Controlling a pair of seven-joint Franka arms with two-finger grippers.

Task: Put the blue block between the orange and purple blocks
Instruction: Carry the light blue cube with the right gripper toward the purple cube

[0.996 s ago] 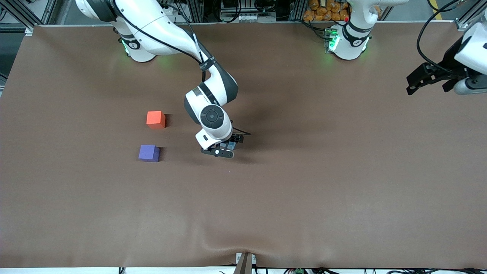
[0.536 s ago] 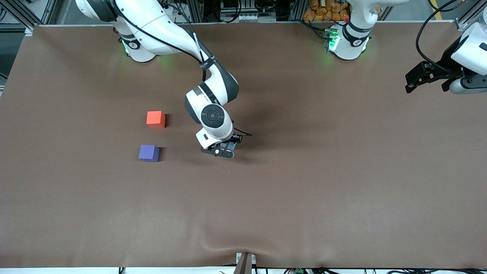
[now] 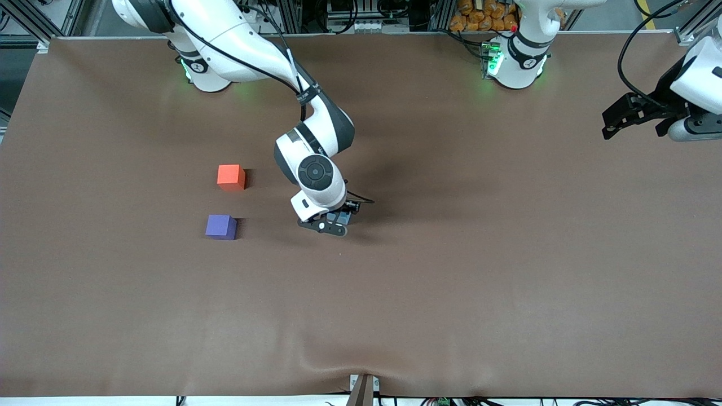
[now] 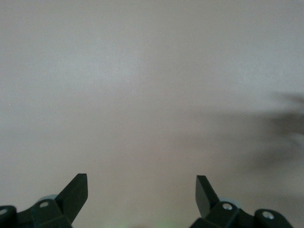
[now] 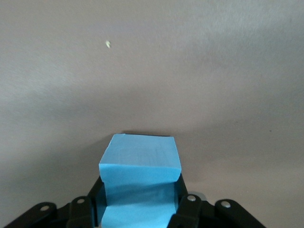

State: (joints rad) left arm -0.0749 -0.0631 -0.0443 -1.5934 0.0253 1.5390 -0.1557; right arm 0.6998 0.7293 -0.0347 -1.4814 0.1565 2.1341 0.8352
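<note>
The blue block (image 5: 139,175) sits squeezed between the fingers of my right gripper (image 5: 138,199), low over the brown mat near the table's middle. In the front view only a sliver of the blue block (image 3: 342,218) shows under the right gripper (image 3: 337,221). The orange block (image 3: 230,176) and the purple block (image 3: 220,226) rest on the mat toward the right arm's end, the purple one nearer the front camera, with a gap between them. My left gripper (image 3: 626,119) hangs open above the left arm's end of the table; the left gripper (image 4: 141,192) holds nothing.
The brown mat (image 3: 451,270) covers the whole table and has a small ripple at its front edge. A small metal bracket (image 3: 364,388) sticks up at the middle of that edge.
My right gripper's fingers have come together on the blue block. The left arm has shifted slightly above its end of the table.
</note>
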